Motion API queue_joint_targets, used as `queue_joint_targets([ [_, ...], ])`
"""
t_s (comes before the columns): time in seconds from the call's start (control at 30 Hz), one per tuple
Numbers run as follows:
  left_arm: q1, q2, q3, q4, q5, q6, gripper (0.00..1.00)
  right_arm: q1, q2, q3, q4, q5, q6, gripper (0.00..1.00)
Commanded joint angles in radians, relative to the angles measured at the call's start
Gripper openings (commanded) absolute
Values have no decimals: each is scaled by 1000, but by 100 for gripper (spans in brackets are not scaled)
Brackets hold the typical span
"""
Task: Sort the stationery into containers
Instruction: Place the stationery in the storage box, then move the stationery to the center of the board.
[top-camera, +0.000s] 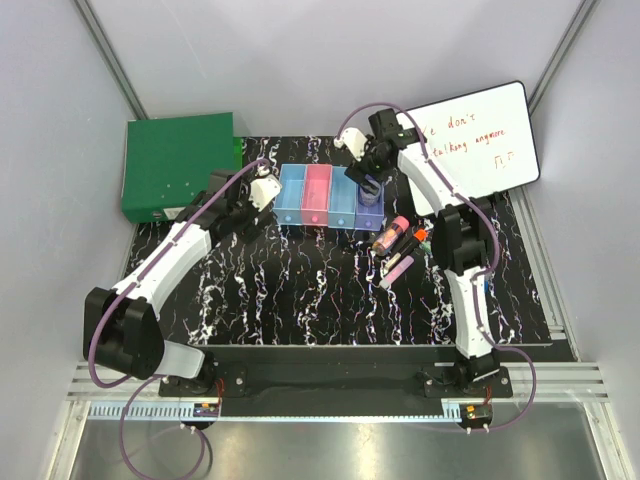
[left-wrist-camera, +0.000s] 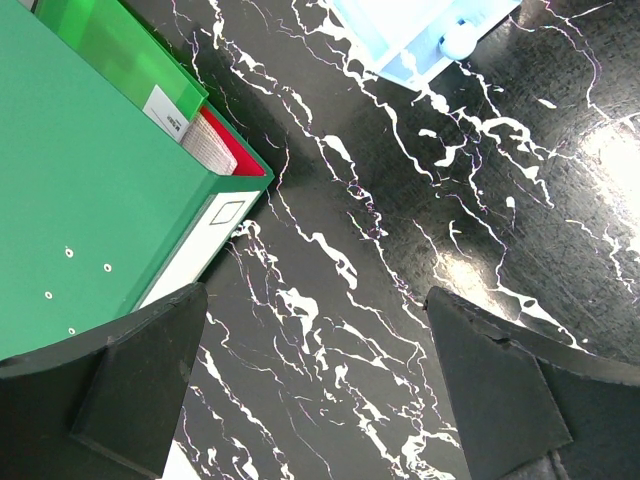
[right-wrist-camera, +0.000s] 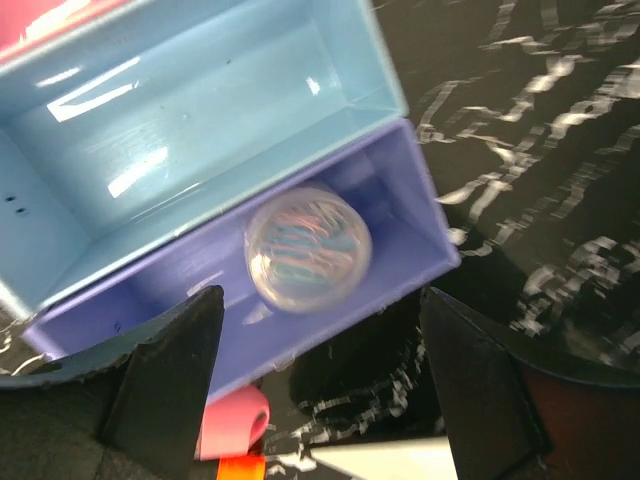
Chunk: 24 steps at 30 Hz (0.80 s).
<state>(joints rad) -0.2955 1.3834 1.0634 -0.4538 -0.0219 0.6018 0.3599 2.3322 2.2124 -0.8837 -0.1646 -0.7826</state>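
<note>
nearest, right of centre on the black white-veined mat (top-camera: 300, 290), unsorted: a pink-capped dark tube (top-camera: 391, 233), an orange marker (top-camera: 417, 237) and a pink marker (top-camera: 397, 268), bunched beside the right arm (top-camera: 462, 250), handy for picking. farther back, above the purple end bin (right-wrist-camera: 425, 215) in a row of four joined translucent plastic bins (top-camera: 316, 192), right gripper (right-wrist-camera: 322, 305) spread wide and empty, apparently to leave the round grey-purple disc (right-wrist-camera: 308, 248) lying loose inside. left gripper (left-wrist-camera: 315, 310) wide and empty over bare mat beside the large flat green box (left-wrist-camera: 90, 170), seemingly out of the way.
</note>
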Motion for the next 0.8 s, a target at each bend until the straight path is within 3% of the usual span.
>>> queue_joint_targets([
  [0.0, -1, -21, -3, 46, 13, -2, 99, 10, -233, -32, 52, 22, 57, 87],
  [0.17, -1, -33, -6, 46, 14, 0, 99, 10, -394, -186, 106, 91, 118, 87],
  [0.43, -1, -60, -25, 50, 16, 27, 99, -15, -750, -641, 190, 309, 398, 85],
  [0.6, -1, -67, -25, 49, 16, 32, 99, -64, -911, -837, 181, 339, 512, 83],
  [0.77, -1, -87, -31, 46, 16, 52, 99, -168, -1008, -1012, 157, 350, 514, 84],
])
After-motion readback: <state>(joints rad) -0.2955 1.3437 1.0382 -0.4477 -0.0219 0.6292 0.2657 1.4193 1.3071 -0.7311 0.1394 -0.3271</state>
